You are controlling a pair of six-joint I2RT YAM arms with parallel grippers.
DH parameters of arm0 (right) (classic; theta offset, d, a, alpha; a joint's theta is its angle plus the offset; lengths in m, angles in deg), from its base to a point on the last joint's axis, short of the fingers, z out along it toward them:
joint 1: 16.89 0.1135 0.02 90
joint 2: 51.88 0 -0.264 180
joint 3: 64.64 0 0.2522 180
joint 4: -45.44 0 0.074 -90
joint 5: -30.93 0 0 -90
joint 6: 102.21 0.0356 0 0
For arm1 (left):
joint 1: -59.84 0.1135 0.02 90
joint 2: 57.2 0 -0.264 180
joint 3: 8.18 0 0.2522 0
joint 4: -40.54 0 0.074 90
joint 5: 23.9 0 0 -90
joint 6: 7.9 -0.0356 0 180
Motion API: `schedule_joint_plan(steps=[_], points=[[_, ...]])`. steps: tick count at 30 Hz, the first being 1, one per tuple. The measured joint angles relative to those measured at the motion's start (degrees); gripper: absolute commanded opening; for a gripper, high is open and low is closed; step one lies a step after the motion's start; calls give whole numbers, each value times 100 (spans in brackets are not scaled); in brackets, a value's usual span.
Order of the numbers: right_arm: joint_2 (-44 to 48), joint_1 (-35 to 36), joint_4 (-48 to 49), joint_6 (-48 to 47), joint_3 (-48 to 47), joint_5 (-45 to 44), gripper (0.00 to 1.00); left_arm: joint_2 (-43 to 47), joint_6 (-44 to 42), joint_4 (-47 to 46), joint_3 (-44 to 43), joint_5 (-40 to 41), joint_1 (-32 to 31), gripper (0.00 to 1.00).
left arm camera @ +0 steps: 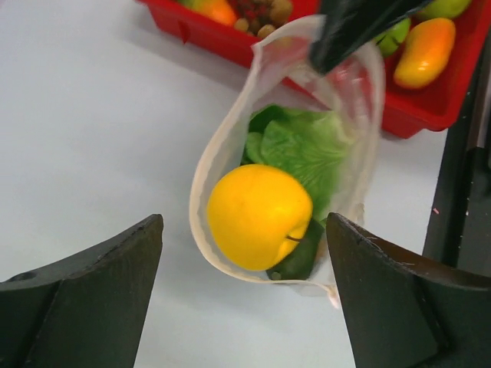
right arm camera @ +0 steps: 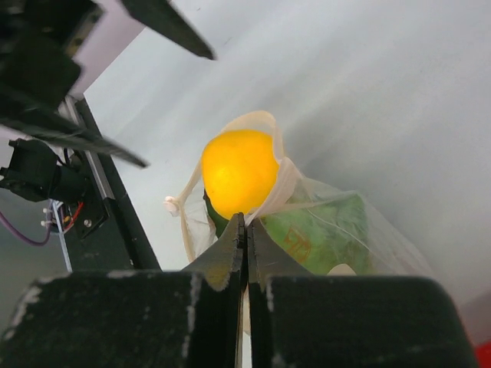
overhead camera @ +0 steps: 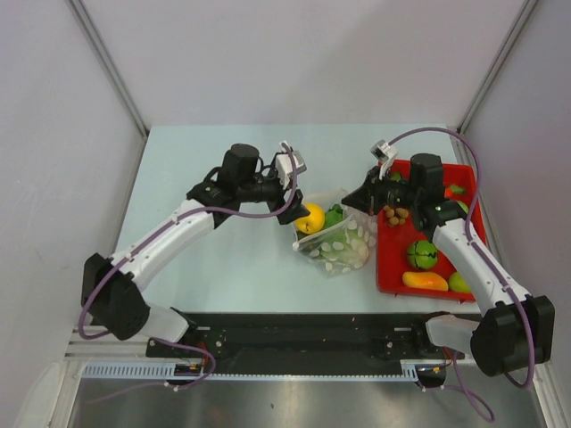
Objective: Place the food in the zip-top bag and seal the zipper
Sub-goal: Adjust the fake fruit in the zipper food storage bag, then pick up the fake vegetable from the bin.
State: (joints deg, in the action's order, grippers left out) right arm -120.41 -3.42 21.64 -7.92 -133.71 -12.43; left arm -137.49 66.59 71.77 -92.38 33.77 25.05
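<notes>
The clear dotted zip-top bag [overhead camera: 343,245] hangs above the table with its mouth held open toward the left. A round yellow fruit [left arm camera: 259,216] sits in the mouth, with green lettuce [left arm camera: 303,149] deeper inside and a dark green piece [left arm camera: 301,259] under the fruit. The pale zipper strip [left arm camera: 201,192] loops around the fruit. My left gripper [left arm camera: 244,257] is open and empty, just above the mouth, a finger on each side. My right gripper [right arm camera: 246,224] is shut on the bag's upper rim, holding it up; it also shows in the top view [overhead camera: 361,201].
A red tray [overhead camera: 391,267] stands right of the bag, holding an orange-yellow piece [overhead camera: 425,280], a round green one [overhead camera: 422,254], a brown cluster [overhead camera: 397,214] and other green pieces. A black rail [overhead camera: 294,343] runs along the near edge.
</notes>
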Motion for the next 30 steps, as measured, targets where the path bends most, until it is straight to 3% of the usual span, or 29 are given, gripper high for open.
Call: schedule_joint_plan(steps=[5,8,9,12,15,24,30], points=[[111,157,-2,-205,0,72,0,-638,175,-52,0,15,291,82],[162,251,-11,-326,0,87,0,-767,216,-44,0,11,343,74],[175,262,-13,-363,0,87,0,-769,219,-46,0,9,343,67],[229,299,-20,-442,0,87,0,-772,214,-46,0,-83,343,62],[258,332,-33,-479,0,87,0,-782,210,-17,0,-282,343,65],[260,463,-33,-669,0,221,0,-785,632,-186,131,-719,557,63],[284,649,-31,-868,0,343,0,-778,728,-264,140,-780,621,70]])
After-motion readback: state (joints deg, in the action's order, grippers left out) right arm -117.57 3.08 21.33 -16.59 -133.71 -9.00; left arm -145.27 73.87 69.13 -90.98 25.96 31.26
